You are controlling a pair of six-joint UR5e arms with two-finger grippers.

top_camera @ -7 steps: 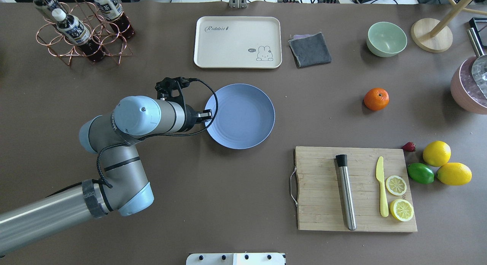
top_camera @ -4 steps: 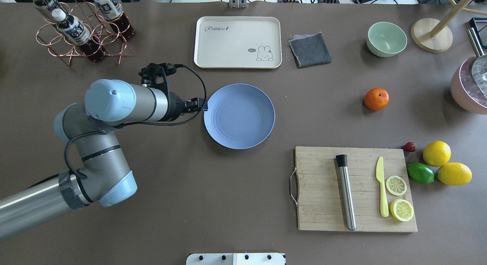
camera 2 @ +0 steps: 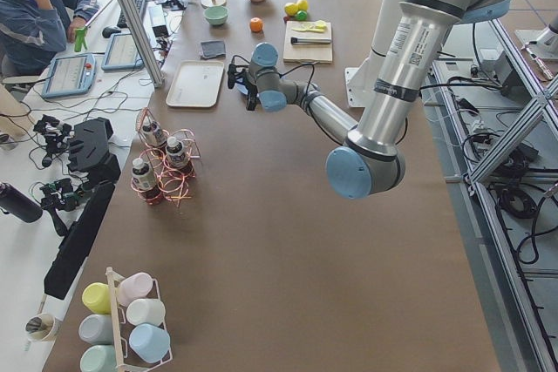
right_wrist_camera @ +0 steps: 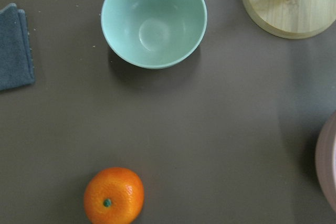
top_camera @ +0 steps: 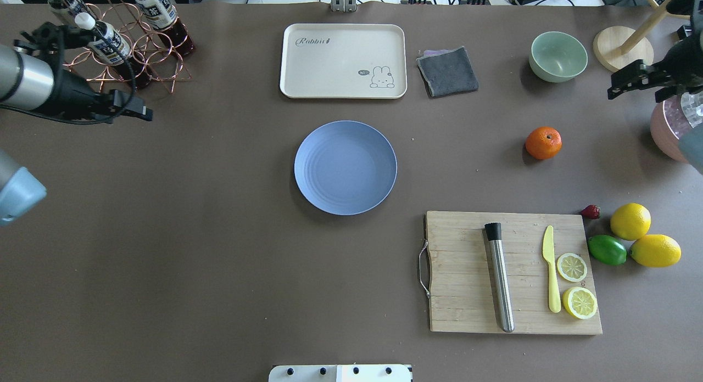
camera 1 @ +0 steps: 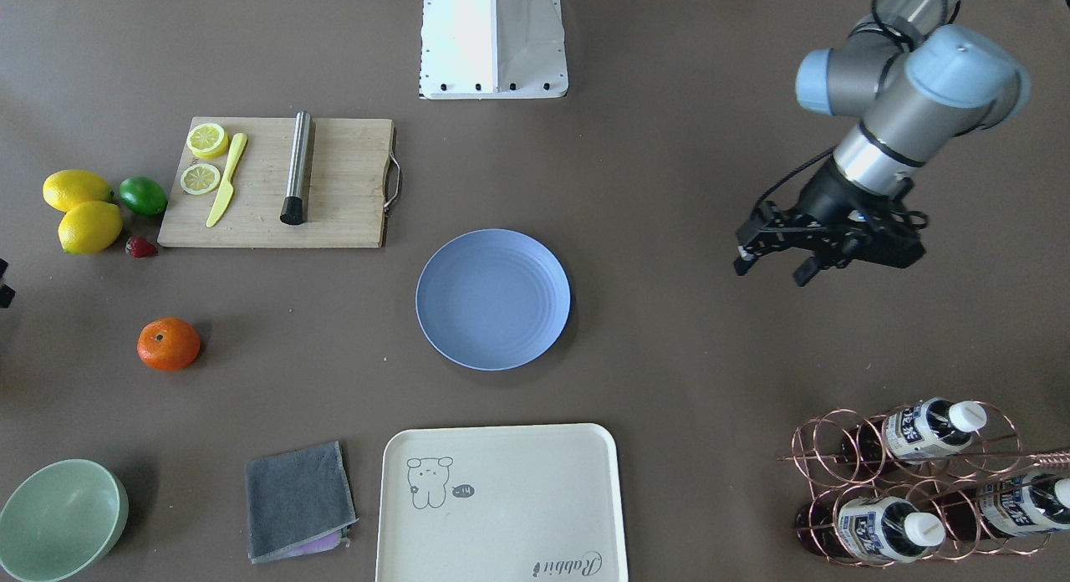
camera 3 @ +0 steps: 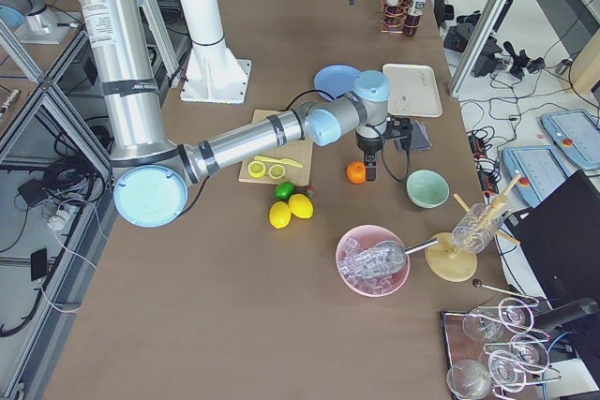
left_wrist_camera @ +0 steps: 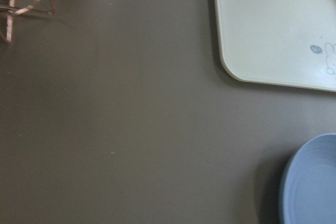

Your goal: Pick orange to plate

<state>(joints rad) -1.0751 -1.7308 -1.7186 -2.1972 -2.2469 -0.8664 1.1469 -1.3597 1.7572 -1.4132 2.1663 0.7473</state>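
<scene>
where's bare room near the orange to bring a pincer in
Bare table lies between the plate and the orange, bordered by the cloth and the board. The plate is empty too. It is well away from the lemons and lime past the board's right edge.

The table (top_camera: 219, 272) has a matt brown covering. The plate (top_camera: 345, 168) is matt blue with faint rings, and the orange (top_camera: 543, 142) has dimpled, faintly glossy skin. At near right, the cutting board (top_camera: 461, 272) is pale grained wood and bears a brushed-metal tube (top_camera: 501, 283). Far off, the cloth (top_camera: 447, 71) is nubbly grey fabric and the tray (top_camera: 340, 58) looks like smooth cream plastic.
</scene>
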